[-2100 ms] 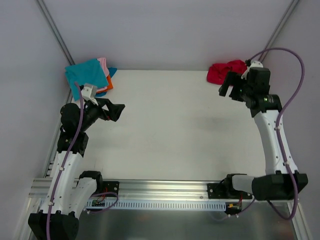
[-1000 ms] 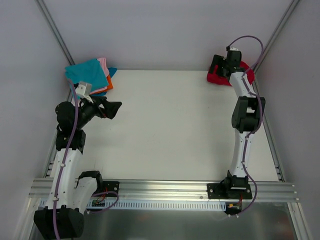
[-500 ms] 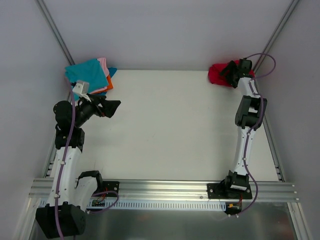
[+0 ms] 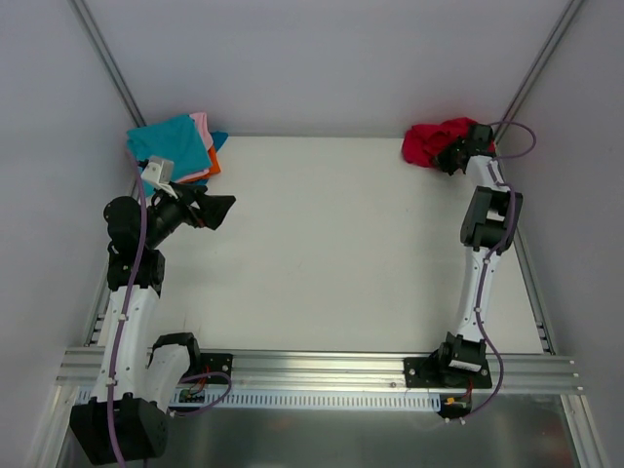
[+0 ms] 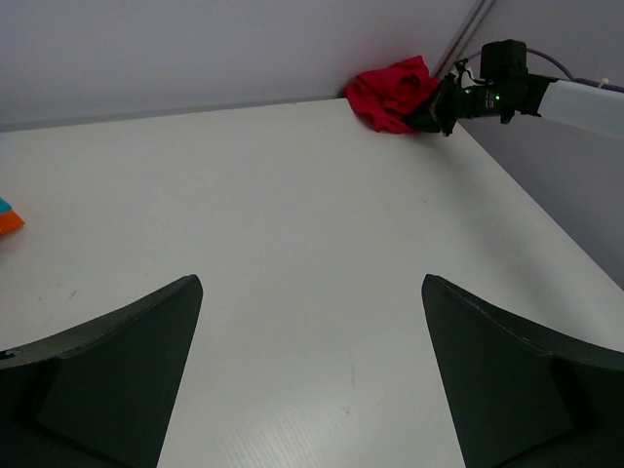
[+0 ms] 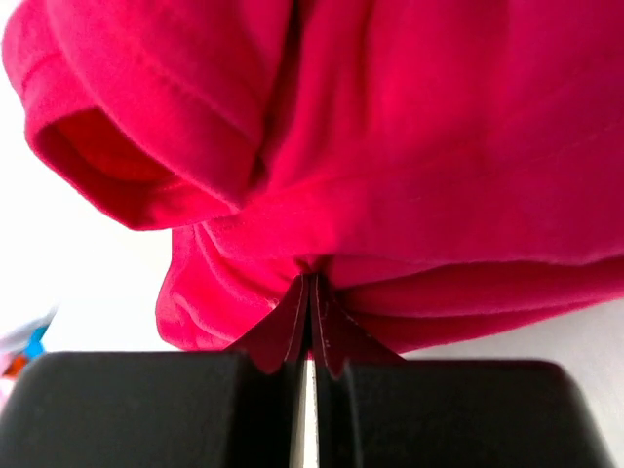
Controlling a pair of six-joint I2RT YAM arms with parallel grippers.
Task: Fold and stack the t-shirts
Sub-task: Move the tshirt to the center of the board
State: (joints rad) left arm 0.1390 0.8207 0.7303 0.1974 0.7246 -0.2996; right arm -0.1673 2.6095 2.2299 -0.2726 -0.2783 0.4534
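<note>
One red t-shirt (image 6: 409, 166) — a fold pinched in the right end effector (image 6: 310, 322) — left end effector (image 5: 310, 380) spread wide.

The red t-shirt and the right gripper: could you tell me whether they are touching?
Touching. The right wrist view shows the right gripper shut, pinching a fold of the red t-shirt.

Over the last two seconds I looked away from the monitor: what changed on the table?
The right arm stretched out to the far right corner, and its pincer closed on a fold of the crumpled red t-shirt. The shirt itself has barely shifted. The left pincer stayed open above the bare table, drifting only slightly, and the stack of shirts in the far left corner did not move.
</note>
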